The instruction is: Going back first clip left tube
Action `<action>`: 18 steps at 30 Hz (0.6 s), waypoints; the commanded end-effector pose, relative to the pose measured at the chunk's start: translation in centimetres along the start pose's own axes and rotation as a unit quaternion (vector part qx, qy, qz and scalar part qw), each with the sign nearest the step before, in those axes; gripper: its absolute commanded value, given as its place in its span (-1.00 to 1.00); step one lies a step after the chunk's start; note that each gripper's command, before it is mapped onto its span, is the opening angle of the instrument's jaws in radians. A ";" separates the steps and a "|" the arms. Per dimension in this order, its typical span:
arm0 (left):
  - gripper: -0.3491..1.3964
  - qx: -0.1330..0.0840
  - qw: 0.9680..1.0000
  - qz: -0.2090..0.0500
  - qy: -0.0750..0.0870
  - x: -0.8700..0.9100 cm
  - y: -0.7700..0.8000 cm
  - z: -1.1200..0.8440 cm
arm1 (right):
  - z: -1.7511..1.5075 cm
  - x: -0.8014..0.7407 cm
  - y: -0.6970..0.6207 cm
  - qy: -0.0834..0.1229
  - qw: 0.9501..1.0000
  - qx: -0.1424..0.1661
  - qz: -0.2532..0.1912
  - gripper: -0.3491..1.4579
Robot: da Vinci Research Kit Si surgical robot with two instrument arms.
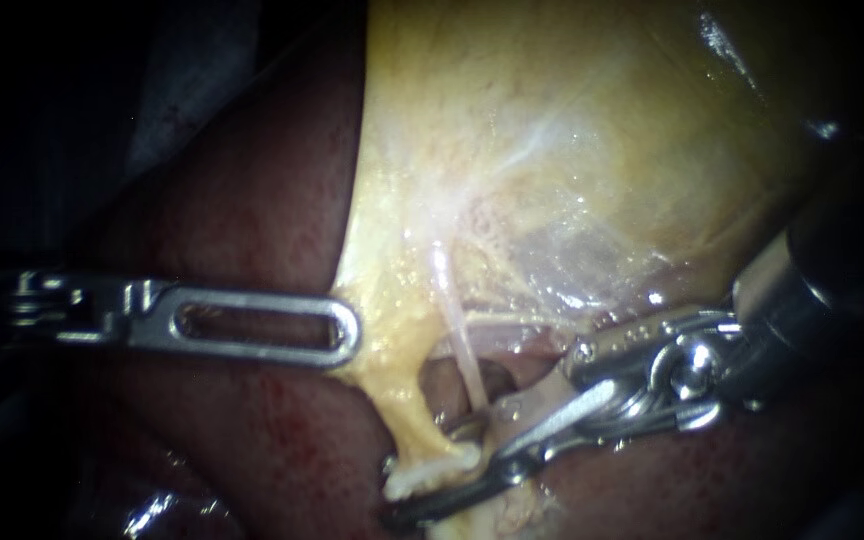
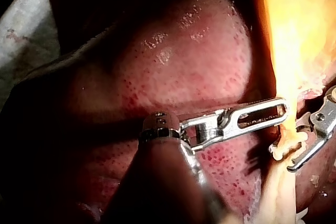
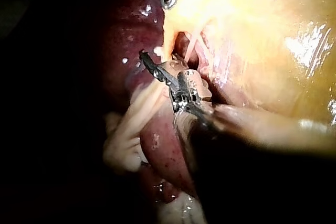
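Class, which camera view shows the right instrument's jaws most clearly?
The endoscope view: the right instrument lies side-on, with the gap between its open jaws plain. The left wrist view catches the instrument open too, but partly cut off. The right wrist view sees it from behind, foreshortened.

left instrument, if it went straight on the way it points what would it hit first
The yellow tissue right ahead. The left instrument seems to have its tip against that tissue's edge in both the endoscope and left wrist views, though depth is hard to judge.
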 end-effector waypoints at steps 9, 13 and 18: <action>-1.00 0.000 1.000 0.000 0.000 0.00 -0.01 -0.01 | -0.13 0.04 -0.01 0.021 0.999 -0.026 -0.012 -0.20; -1.00 0.000 1.000 0.000 0.000 0.00 -0.01 -0.01 | -0.25 0.05 -0.01 0.025 0.999 -0.030 -0.015 -0.20; -1.00 0.000 1.000 0.000 0.000 0.00 0.00 -0.01 | -0.37 0.04 0.01 0.029 0.999 -0.035 -0.016 -0.20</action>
